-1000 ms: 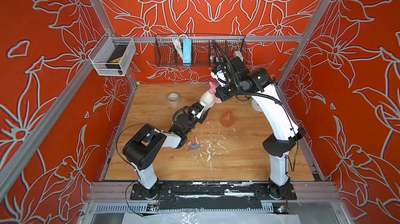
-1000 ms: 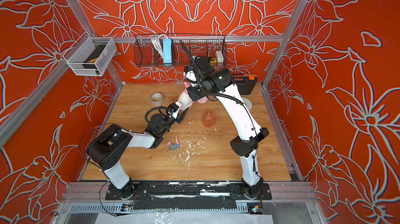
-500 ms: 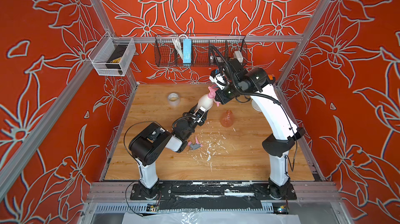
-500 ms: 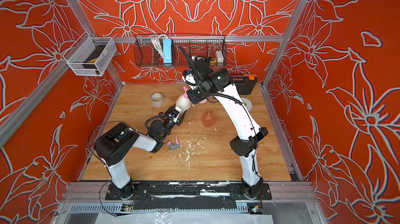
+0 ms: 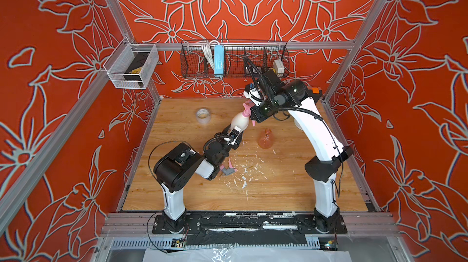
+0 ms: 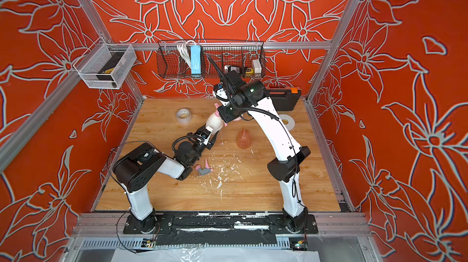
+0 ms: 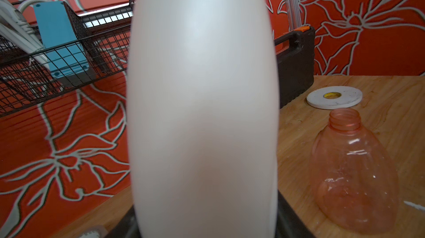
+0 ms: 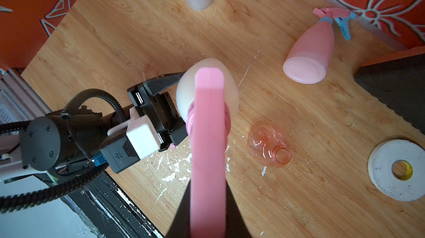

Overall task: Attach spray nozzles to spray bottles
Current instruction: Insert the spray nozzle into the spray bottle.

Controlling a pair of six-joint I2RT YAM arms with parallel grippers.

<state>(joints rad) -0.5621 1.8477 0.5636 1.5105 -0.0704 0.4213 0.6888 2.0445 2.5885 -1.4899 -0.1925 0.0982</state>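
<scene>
My left gripper [image 5: 236,131] is shut on the lower body of the cream-white spray bottle [image 5: 239,121] [image 7: 202,110], held tilted above the table. The all-pink spray nozzle [image 8: 208,133] [image 5: 246,111] sits on its neck, and my right gripper [image 8: 208,213] is shut on that nozzle from above. The translucent orange bottle [image 5: 265,139] [image 8: 268,144] stands close by with its neck open. A pink-and-grey nozzle [image 5: 229,169] [image 6: 203,169] lies on the table beside my left arm. The pink bottle [image 8: 310,50] lies on its side with a pink-and-blue nozzle on it.
A clear tape roll [image 5: 203,114] stands at the back left. A flat white tape roll [image 6: 286,122] and a black case [image 6: 283,98] are at the back right. A wire basket [image 5: 235,63] hangs on the back wall. White flecks litter the wooden table [image 5: 278,192].
My left arm's elbow has shifted to the right while its gripper keeps hold of the bottle. The right gripper and nozzle have dipped slightly. Both grips are unchanged.
</scene>
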